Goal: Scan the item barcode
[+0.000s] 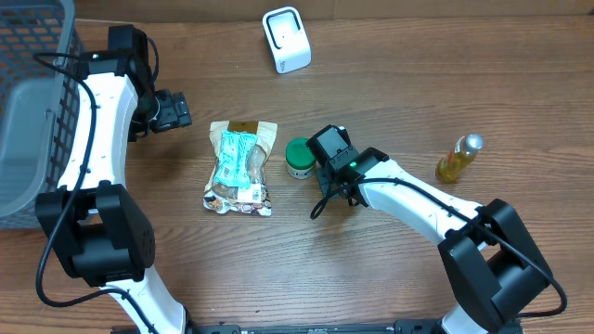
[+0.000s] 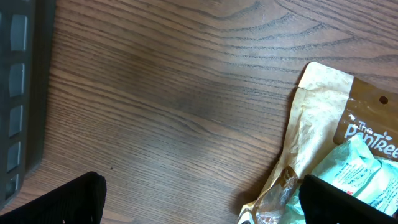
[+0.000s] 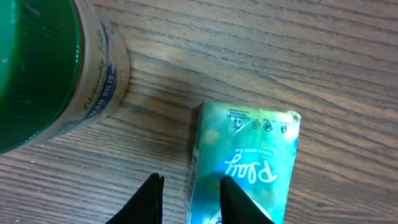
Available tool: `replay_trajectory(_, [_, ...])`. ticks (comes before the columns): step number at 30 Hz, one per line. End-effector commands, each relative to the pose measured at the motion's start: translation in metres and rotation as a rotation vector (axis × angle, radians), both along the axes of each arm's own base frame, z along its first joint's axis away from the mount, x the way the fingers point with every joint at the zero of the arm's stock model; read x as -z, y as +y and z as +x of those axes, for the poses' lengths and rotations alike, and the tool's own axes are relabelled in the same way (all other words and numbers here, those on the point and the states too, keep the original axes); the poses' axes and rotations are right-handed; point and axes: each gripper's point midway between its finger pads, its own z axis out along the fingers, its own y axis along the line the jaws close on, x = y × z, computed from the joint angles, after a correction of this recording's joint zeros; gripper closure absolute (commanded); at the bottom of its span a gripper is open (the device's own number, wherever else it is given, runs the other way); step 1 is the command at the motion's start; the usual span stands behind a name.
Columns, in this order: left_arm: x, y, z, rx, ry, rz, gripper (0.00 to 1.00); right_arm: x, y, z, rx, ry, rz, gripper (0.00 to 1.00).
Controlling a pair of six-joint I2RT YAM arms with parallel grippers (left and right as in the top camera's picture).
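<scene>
Carton (image 3: 249,155), small and teal, is lying flat near the middle of the worktop (image 1: 399,83). It is close to the jar (image 1: 298,158) but apart from it, and in the overhead view it is sitting hidden under the right gripper (image 3: 189,196). At the left edge the basket (image 1: 28,56) is standing out of the way. The left gripper (image 2: 205,202) is hanging released beside the pouch (image 1: 239,172), its fingers spread wide over bare wood and holding nothing. The pouch is lying left of the middle, with the green-lidded jar just right of it. The right gripper is hovering over the carton with its fingers a narrow gap apart and one long edge of the carton showing in that gap. Whether they are pinching it I cannot tell. No barcode is showing on the upturned face, so it is probably sitting on a side or underneath. Doing this step well likely means closing squarely across the carton's narrow sides, keeping clear of the jar and lifting without crushing. The coded face then needs turning toward the scanner (image 1: 286,39) at the far edge. The bottle (image 1: 458,160) near the right edge is sitting well apart.
</scene>
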Motion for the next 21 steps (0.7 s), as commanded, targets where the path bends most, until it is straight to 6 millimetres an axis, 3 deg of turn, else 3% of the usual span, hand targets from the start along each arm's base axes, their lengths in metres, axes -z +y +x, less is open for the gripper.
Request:
replay_trajectory(1, [-0.008, -0.001, 0.004, 0.015, -0.024, 0.01, 0.01, 0.004, -0.003, 0.0, 0.003, -0.002, -0.021, 0.72])
replay_trajectory(11, [-0.008, -0.001, 0.004, 0.015, -0.024, 0.01, 0.0, 0.036, -0.011, -0.011, 0.002, 0.049, -0.06, 0.71])
replay_trajectory(19, [-0.008, -0.001, 0.004, 0.015, -0.024, 0.01, 0.0, 0.039, -0.014, -0.015, 0.002, 0.065, -0.071, 0.71])
replay_trajectory(21, [-0.008, -0.001, 0.004, 0.015, -0.024, 0.01, 0.01, 0.039, -0.016, -0.017, 0.004, 0.072, -0.078, 0.78])
